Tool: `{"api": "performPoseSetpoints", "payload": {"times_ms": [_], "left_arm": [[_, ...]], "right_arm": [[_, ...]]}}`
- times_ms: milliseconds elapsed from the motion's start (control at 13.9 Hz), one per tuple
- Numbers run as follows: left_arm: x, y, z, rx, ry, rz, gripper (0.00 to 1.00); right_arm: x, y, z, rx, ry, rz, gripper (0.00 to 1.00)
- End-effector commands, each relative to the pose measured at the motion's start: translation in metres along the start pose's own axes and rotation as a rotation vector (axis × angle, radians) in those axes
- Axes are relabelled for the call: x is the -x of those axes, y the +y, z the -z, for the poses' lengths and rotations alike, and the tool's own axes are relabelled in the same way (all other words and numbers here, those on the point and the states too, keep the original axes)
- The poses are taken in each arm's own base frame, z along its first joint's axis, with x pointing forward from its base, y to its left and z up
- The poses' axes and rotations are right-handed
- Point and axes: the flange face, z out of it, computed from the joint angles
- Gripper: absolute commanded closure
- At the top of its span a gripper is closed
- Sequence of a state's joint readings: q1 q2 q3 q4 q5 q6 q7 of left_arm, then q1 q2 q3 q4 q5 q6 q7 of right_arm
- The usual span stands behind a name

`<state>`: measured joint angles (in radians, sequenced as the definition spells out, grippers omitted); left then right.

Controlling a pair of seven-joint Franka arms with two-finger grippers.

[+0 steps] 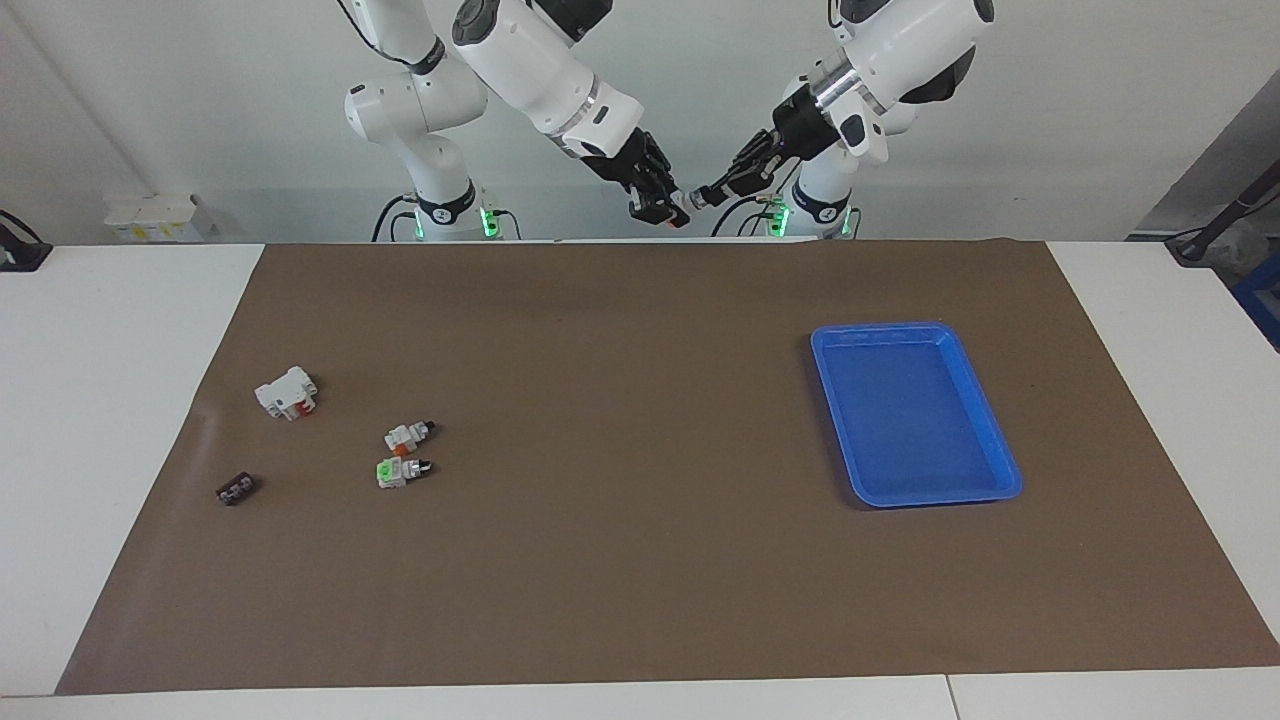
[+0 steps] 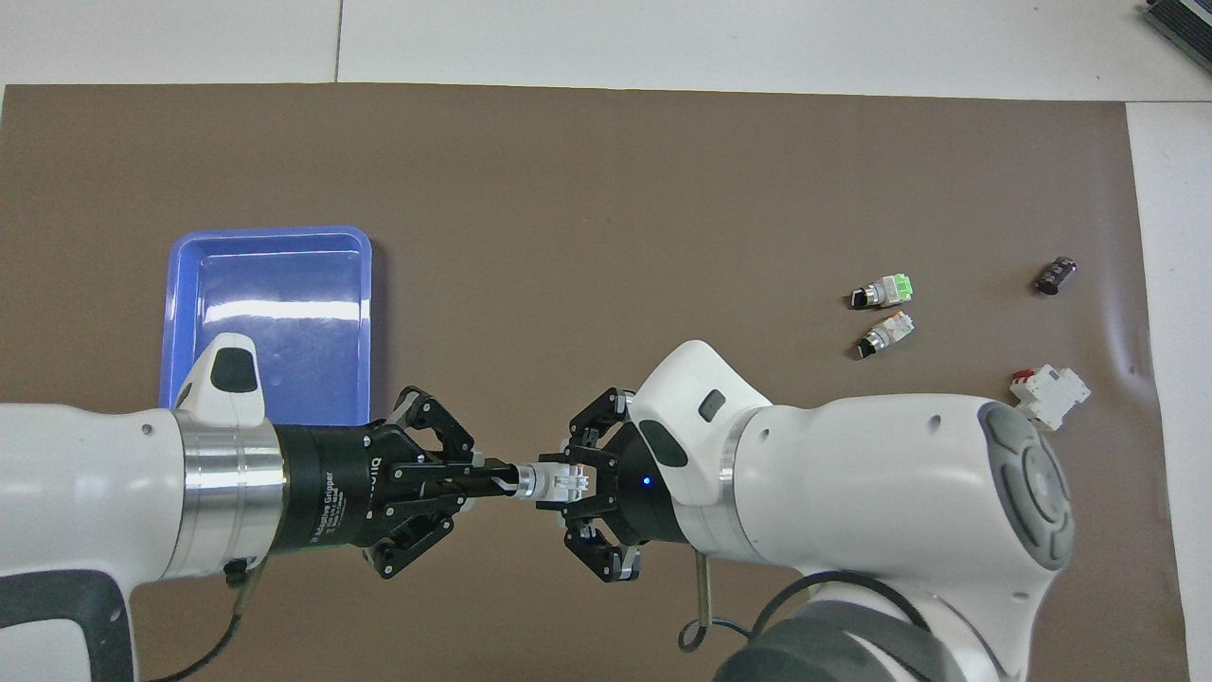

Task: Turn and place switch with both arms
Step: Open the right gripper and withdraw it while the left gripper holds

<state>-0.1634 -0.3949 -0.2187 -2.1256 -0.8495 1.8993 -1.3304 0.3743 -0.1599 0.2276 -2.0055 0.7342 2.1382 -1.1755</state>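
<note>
Switch (image 2: pixel 554 483) midair between left gripper (image 2: pixel 507 479) and right gripper (image 2: pixel 568 485).

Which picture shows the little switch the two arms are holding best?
The overhead view: the switch shows large and plain between the left tool and right tool. The facing view shows it only as a tiny speck up in the air.

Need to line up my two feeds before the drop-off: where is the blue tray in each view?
Facing view: the blue tray lies on the brown mat at the picture's right, toward the left arm's end of the table.
Overhead view: the same tray sits at the picture's left, its near edge covered by the raised left arm.
Shared landmark: the green-faced switch, lying toward the right arm's end.
</note>
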Motion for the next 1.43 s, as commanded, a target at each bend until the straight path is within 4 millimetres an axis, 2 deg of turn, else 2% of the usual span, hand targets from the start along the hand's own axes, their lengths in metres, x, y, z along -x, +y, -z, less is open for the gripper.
{"api": "performPoseSetpoints", "payload": {"times_ms": [0, 287, 502, 717, 1004, 1219, 1362], "left_arm": [[0.017, 0.0, 0.007, 0.005, -0.03, 0.015, 1.0], [0.011, -0.001, 0.007, 0.0, -0.025, 0.024, 1.0], [0.004, -0.001, 0.009, 0.007, -0.013, 0.024, 1.0], [-0.018, -0.003, 0.009, 0.012, 0.007, 0.023, 1.0], [-0.06, -0.012, -0.001, 0.004, 0.158, -0.064, 1.0], [-0.1, -0.019, -0.007, 0.019, 0.227, -0.166, 1.0], [-0.141, -0.031, -0.011, -0.06, 0.353, -0.306, 1.0]], "right_arm": [[-0.002, 0.004, -0.009, 0.01, 0.005, -0.03, 0.0], [0.002, 0.006, -0.008, 0.003, 0.002, -0.038, 0.0], [0.004, 0.008, 0.004, 0.013, 0.006, -0.044, 0.0], [0.022, 0.02, 0.015, -0.01, -0.012, -0.082, 0.0], [0.054, 0.051, 0.042, 0.052, -0.008, -0.162, 0.0], [0.083, 0.076, 0.064, 0.12, -0.038, -0.206, 0.0], [0.1, 0.098, 0.079, 0.259, -0.11, -0.19, 0.0]]}}
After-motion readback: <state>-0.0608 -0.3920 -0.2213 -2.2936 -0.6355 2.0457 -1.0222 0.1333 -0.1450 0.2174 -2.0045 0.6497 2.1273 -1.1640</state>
